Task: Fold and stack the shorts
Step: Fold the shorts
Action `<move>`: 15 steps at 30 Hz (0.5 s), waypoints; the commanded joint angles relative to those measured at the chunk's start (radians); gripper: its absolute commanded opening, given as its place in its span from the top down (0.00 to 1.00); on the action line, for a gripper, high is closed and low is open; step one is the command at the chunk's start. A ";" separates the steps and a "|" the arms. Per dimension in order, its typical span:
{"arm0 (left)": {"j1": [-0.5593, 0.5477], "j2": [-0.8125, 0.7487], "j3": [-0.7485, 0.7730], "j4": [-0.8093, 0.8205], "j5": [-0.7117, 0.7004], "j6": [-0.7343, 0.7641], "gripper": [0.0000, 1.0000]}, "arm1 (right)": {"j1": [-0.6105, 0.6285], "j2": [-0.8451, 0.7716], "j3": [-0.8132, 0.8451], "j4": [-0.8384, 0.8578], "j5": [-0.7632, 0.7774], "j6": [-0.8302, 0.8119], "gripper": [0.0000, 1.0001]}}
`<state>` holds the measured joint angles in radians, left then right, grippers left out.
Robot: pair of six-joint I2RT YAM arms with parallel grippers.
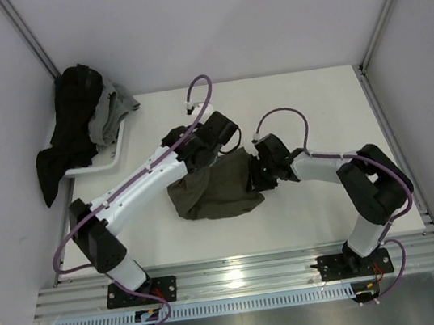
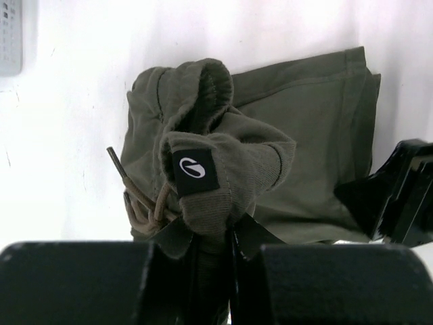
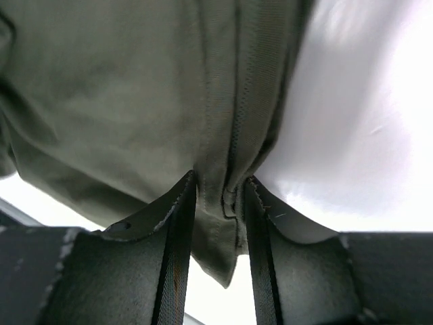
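From above, the olive shorts (image 1: 219, 188) lie rumpled on the table (image 1: 315, 107) between both arms, with more clothes (image 1: 81, 125) waiting far left

Left wrist: the left claw (image 2: 213, 237) pinches the bunched waistband (image 2: 203, 81)

Right wrist: the right claw (image 3: 220, 196) sits part open around a leg hem (image 3: 233, 162); folding looks barely begun, stacking untouched

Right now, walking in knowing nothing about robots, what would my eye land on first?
Probably the olive-green shorts crumpled in the middle of the white table, with both arms meeting over them. The left pincer clamps one bunched end and the right pincer sits part open around a folded edge on the other side. Next, the heap of dark clothes spilling over a white tray in the far left corner.
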<state>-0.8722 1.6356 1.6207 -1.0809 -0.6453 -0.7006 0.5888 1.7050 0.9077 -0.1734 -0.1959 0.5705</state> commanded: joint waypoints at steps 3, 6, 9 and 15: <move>-0.059 0.069 0.088 -0.019 -0.079 -0.033 1.00 | 0.055 -0.033 -0.087 0.003 0.044 0.063 0.64; -0.102 0.119 0.114 -0.022 -0.086 -0.056 1.00 | 0.059 -0.048 -0.107 0.014 0.039 0.077 0.64; -0.145 0.164 0.137 -0.025 -0.112 -0.091 1.00 | 0.055 -0.068 -0.125 0.014 0.047 0.091 0.59; -0.168 0.234 0.120 -0.004 -0.129 -0.167 1.00 | 0.003 -0.157 -0.227 0.078 0.076 0.176 0.50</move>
<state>-1.0336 1.8526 1.7149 -1.1095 -0.7261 -0.7910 0.6205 1.5822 0.7441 -0.0681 -0.1856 0.7052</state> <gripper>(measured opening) 0.165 0.487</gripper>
